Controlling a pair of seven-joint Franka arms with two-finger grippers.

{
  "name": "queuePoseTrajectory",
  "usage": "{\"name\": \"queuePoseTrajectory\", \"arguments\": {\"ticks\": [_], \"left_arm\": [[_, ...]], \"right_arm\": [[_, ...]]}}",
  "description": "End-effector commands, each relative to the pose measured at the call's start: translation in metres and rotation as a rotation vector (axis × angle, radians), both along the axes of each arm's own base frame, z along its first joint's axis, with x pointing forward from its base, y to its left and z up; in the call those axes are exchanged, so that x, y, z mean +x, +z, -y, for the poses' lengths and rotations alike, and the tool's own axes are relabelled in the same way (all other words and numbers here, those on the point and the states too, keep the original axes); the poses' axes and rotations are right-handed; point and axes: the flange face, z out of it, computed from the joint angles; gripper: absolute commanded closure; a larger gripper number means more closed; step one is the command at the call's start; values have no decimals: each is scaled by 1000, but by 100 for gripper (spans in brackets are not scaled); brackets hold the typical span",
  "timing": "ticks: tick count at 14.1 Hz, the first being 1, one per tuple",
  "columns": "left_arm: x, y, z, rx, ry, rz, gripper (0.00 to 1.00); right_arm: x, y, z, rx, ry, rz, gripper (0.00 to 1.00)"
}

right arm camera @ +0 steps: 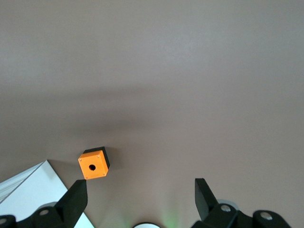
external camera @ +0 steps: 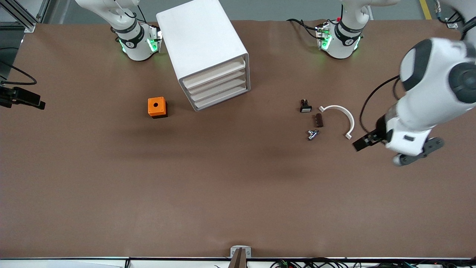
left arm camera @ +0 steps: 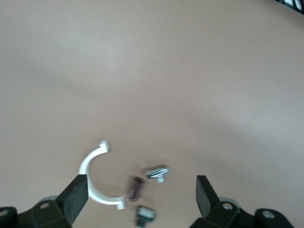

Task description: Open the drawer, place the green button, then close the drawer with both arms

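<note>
The white cabinet point(external camera: 202, 44) stands near the robots' bases, with all four drawers shut. The lower two drawers point(external camera: 222, 96) lie flush with the others. No green-capped button shows in any view. My left gripper point(external camera: 362, 143) is open and empty, over the table beside a white curved clip point(external camera: 346, 115). In the left wrist view the gripper point(left arm camera: 140, 190) has its fingers wide apart with small parts between them, farther off. My right gripper point(right arm camera: 140, 192) is open and empty, high over the table. It is at the left edge of the front view.
A black white-faced button point(external camera: 305, 107), a brown block point(external camera: 319, 120) and a silver fitting point(external camera: 312, 134) lie beside the clip point(left arm camera: 95, 180). The orange box with a hole point(external camera: 157, 107) sits beside the cabinet, toward the right arm's end, and also shows in the right wrist view point(right arm camera: 93, 165).
</note>
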Motion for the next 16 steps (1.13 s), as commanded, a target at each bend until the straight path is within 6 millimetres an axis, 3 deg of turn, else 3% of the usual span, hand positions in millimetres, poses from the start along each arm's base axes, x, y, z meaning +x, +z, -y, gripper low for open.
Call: {"name": "queuePoseTrajectory", "arguments": {"ticks": [1, 3, 6, 10, 13, 16], "left_arm": [[-21, 40, -36, 23, -80, 25, 0], [-39, 65, -55, 25, -153, 9, 0], [-67, 95, -75, 32, -217, -15, 0], [-110, 109, -77, 40, -364, -28, 0], [-141, 114, -77, 0, -367, -15, 0], [-149, 114, -80, -9, -375, -14, 0]], "right_arm": [[-14, 23, 2, 14, 5, 25, 0], [-27, 35, 1, 37, 7, 27, 0], [-37, 32, -4, 46, 18, -18, 0], [-52, 26, -2, 54, 33, -12, 0], [-69, 23, 2, 56, 61, 47, 0], [-76, 22, 11, 57, 73, 73, 0]]}}
